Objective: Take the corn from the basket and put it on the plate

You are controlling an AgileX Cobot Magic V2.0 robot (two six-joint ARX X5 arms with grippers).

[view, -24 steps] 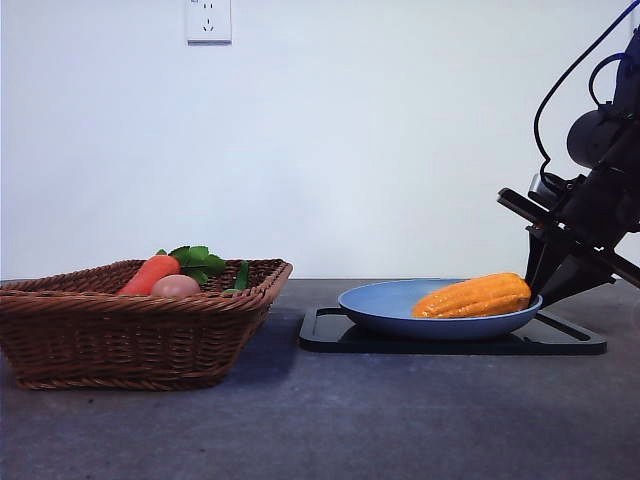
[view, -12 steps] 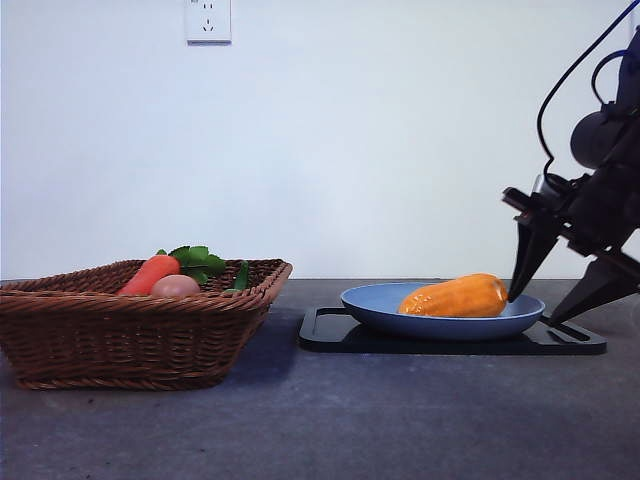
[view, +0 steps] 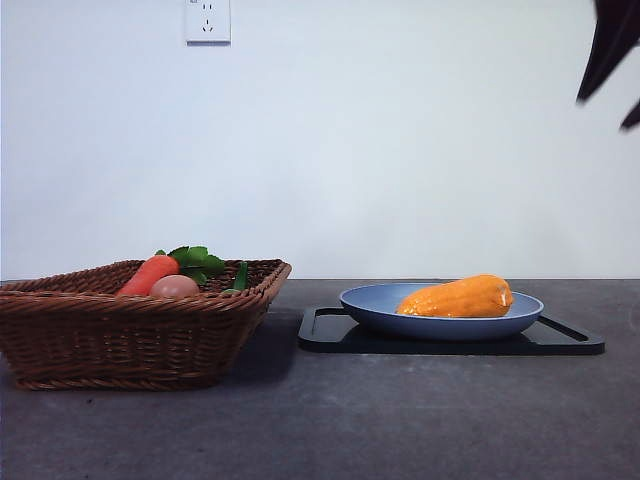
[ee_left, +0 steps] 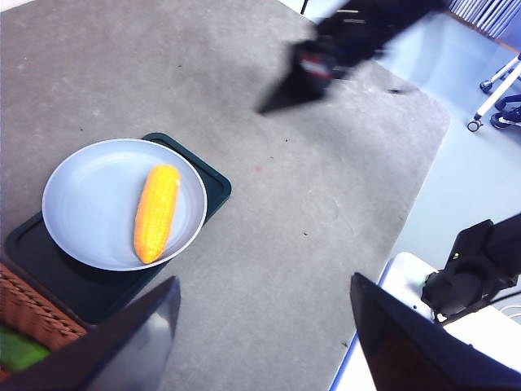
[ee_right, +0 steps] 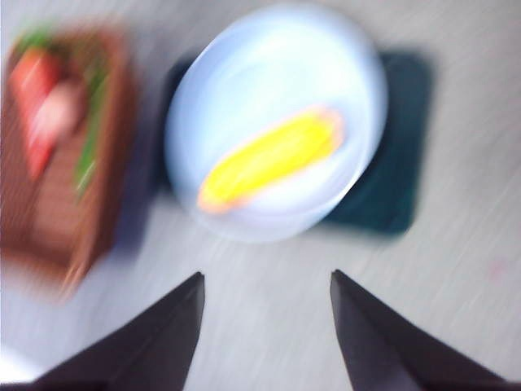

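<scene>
We found the corn (view: 456,297) lying on its side in the light-blue plate (view: 375,303), out of the basket (view: 120,335) and free of both grippers. In the front view the plate sat on a flat black tray (view: 330,336), and the cob rested toward the 3 o'clock side of the plate. In the left wrist view the corn (ee_left: 156,212) lay lengthwise across the plate (ee_left: 85,199), near its rim on one side.

The basket stood close beside the tray, at 9 o'clock from it. It held a carrot (view: 148,274) with green leaves (view: 197,261), a round pinkish egg-like item (view: 175,286) just beside the carrot, and a slim green piece (view: 241,276) near the rim.

The right gripper (ee_right: 267,309) hung high above the plate, its 2 jaws spread wide with nothing between them; that view was blurred, but the corn (ee_right: 270,157), plate (ee_right: 244,73) and basket (ee_right: 49,220) could still be made out. In the front view we saw only black tips at the 1 o'clock corner. The left gripper (ee_left: 264,322) waited high over the table, jaws wide apart and empty.

The table (view: 330,420) was dark grey and speckled. Behind it rose a plain white wall with 1 socket (view: 208,20) near 11 o'clock.
</scene>
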